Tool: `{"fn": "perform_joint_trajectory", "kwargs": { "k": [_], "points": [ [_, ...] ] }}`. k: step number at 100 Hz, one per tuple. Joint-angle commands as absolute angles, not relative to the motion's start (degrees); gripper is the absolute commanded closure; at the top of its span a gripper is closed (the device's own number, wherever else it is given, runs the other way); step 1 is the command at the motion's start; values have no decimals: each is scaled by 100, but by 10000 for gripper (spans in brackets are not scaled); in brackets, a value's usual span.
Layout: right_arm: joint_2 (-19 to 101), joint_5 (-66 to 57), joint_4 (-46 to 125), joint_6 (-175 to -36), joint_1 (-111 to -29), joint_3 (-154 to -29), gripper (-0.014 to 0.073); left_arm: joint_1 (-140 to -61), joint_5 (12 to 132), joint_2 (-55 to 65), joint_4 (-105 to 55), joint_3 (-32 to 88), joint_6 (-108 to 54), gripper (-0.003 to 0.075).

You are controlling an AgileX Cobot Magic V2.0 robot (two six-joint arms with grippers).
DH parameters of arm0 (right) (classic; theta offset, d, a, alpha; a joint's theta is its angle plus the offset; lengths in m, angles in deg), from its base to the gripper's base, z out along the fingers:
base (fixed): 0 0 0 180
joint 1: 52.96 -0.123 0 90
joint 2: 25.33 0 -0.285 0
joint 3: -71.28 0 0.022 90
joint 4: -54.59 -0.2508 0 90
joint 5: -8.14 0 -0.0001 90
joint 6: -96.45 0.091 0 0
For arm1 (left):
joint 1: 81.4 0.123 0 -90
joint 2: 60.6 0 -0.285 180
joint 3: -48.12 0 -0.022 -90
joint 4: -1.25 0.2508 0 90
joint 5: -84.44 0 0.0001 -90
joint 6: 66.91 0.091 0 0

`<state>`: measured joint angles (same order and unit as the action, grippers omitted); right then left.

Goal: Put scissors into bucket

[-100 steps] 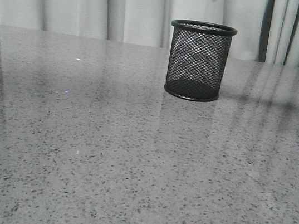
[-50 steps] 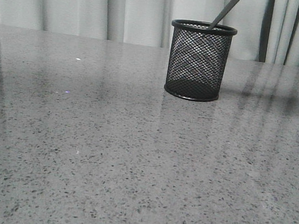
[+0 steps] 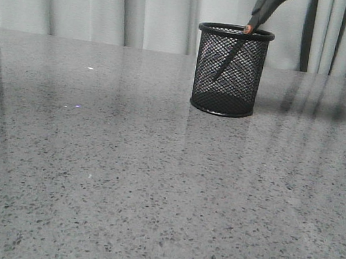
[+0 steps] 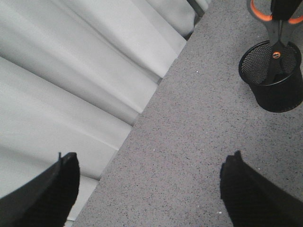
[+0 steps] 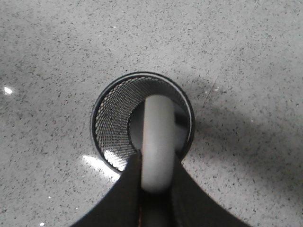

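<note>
Scissors (image 3: 250, 24) stood steeply tilted at upper centre-right of the front view, blades pointing down-left inside the bucket (image 3: 229, 71), handles up and to the right above the rim. Right gripper (image 5: 154, 189) was clamped on a pale grey handle directly above the bucket's mouth. Left gripper (image 4: 150, 182) was spread wide, holding nothing, above grey speckled table (image 3: 121, 174).

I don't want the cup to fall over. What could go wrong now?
The scissors hang tilted, blades already inside the bucket, tips apparently above the bottom. If dropped from here they might lean on the rim and tip the light cup. The right gripper is shut on the scissors right above the rim; going lower crookedly could bump it. The handles will probably stick out above the top.
</note>
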<state>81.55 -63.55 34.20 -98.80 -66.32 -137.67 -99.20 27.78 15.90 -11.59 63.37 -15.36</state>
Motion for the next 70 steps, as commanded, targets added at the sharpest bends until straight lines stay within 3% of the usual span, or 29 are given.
{"fn": "perform_joint_trajectory", "kwargs": {
  "k": [1,20,46,70],
  "points": [
    [8015,-6413,3333,-9883,-6638,-14101,645,-9916,3227,1475,-1320,6511,-1625,155],
    [8140,-6415,3270,-9891,-6638,-14263,570,-9916,3227,1475,-1320,6511,-1625,155],
    [8140,-6390,3269,-9891,-6638,-14263,279,-9916,3242,1475,-1320,6501,-1625,155],
    [8049,-6234,3376,-9891,-6541,-14273,269,-9916,3242,1475,-1320,6501,-1625,155]
  ]
}}
